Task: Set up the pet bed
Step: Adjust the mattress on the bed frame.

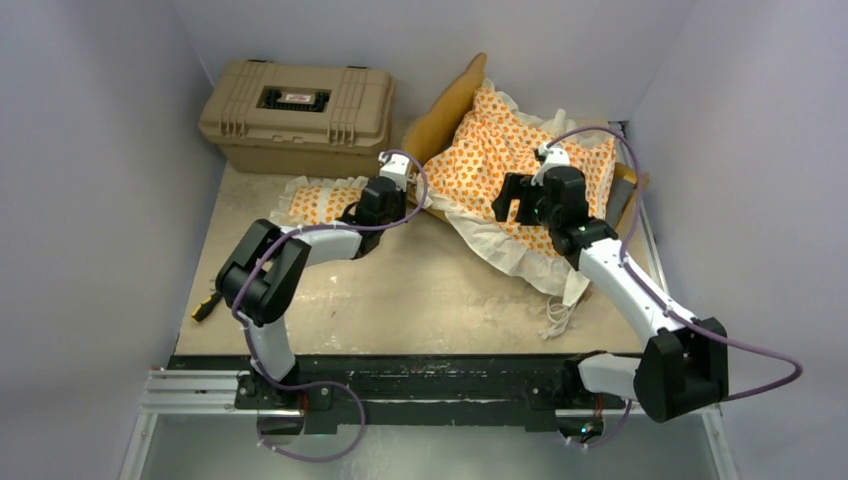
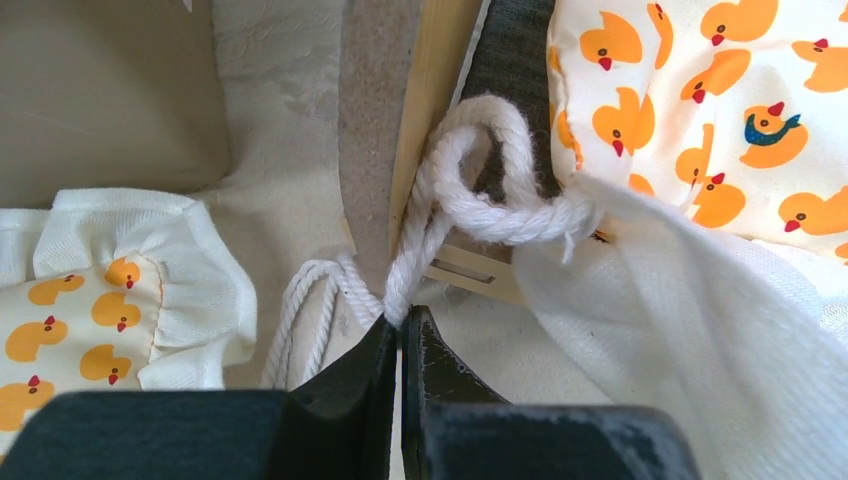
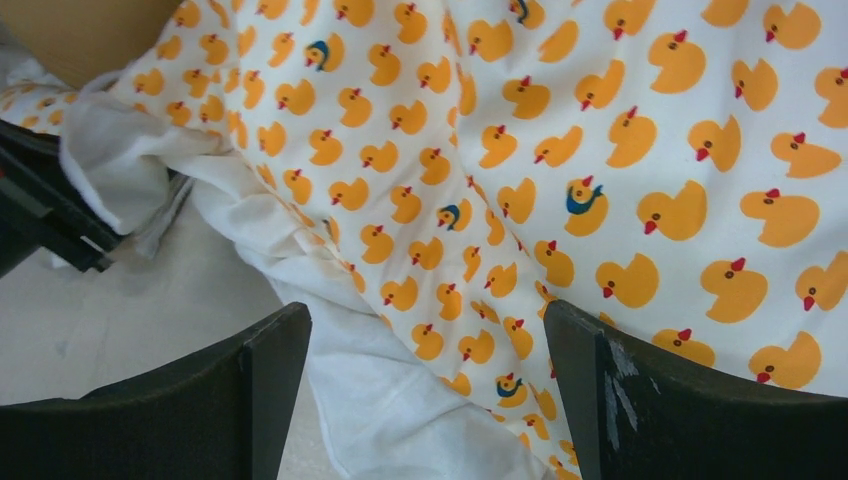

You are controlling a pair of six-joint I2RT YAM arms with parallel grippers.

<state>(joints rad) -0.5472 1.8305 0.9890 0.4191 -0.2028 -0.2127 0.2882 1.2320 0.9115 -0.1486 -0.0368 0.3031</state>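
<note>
Two arms work at the pet bed near the back of the table (image 1: 420, 300). At far left a tan hard case (image 1: 297, 115) sits against the rear wall. Just in front of it the small duck-print pillow (image 1: 322, 200) lies flat on the table, off the bed. Beside the pillow the left claw (image 2: 402, 322) is pressed together on a white cord (image 2: 470, 195). The cord loops from a corner of the mattress cushion (image 1: 505, 150) past the light-wood frame (image 2: 425, 130), apparently so that corner can be drawn toward the frame's edge. The frame sits askew to the table's edges, its headboard (image 1: 452, 100) toward the rear wall. The cushion lies crooked over it, with its white ruffle (image 1: 505, 250) spilling onto the table at the near right. Over the cushion's middle the right claw (image 3: 425, 330) hangs spread, holding nothing, placed as if to press or shift the fabric. Room is tight behind and to the right, where the bed's far side nears the wall, and the case closes off the left rear. The open stretch of table in front of the bed looks the safest direction to pull.
</note>
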